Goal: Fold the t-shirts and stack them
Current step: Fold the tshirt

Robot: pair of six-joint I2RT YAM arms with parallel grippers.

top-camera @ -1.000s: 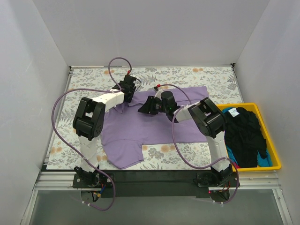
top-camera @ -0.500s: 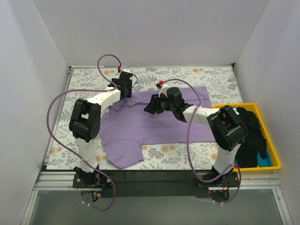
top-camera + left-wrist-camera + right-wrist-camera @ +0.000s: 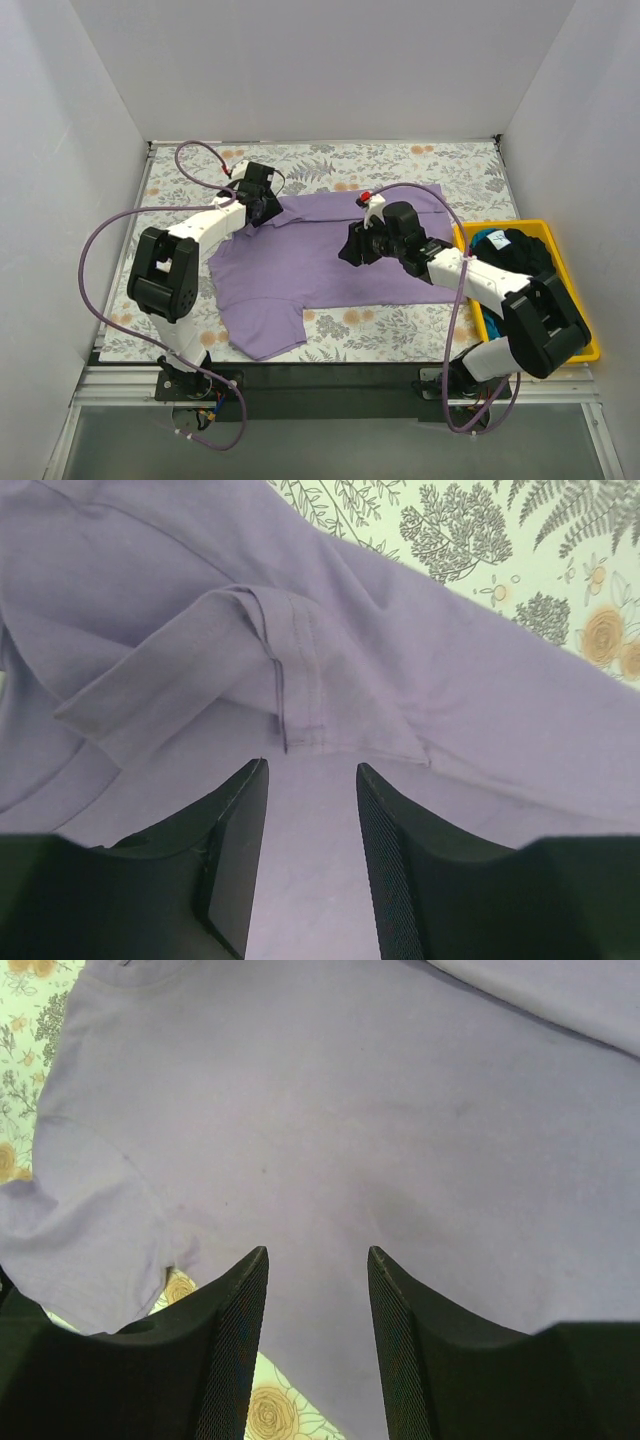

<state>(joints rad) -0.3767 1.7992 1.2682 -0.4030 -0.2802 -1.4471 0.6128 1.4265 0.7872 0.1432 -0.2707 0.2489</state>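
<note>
You have the lavender purple short-sleeved fabric t-shirt (image 3: 320, 262) spread flat across the middle of the floral-patterned table covering (image 3: 400, 160), one sleeve (image 3: 265, 335) pointing toward the near edge. Your left gripper (image 3: 257, 210) sits low at the shirt's far left corner. In its wrist view the jaws stand apart with nothing clamped between them, purple cloth lying under the gap, and a doubled-over sleeve flap with a stitched hem (image 3: 200, 670) just ahead of the fingertips. Your right gripper (image 3: 352, 248) hangs above the middle of the same shirt, also released, its two black fingers (image 3: 235, 1340) spread over smooth fabric. At the right edge of the table, the yellow plastic tray (image 3: 592, 345) holds a crumpled black t-shirt (image 3: 520, 285) heaped on a bright blue one (image 3: 488, 238).
</note>
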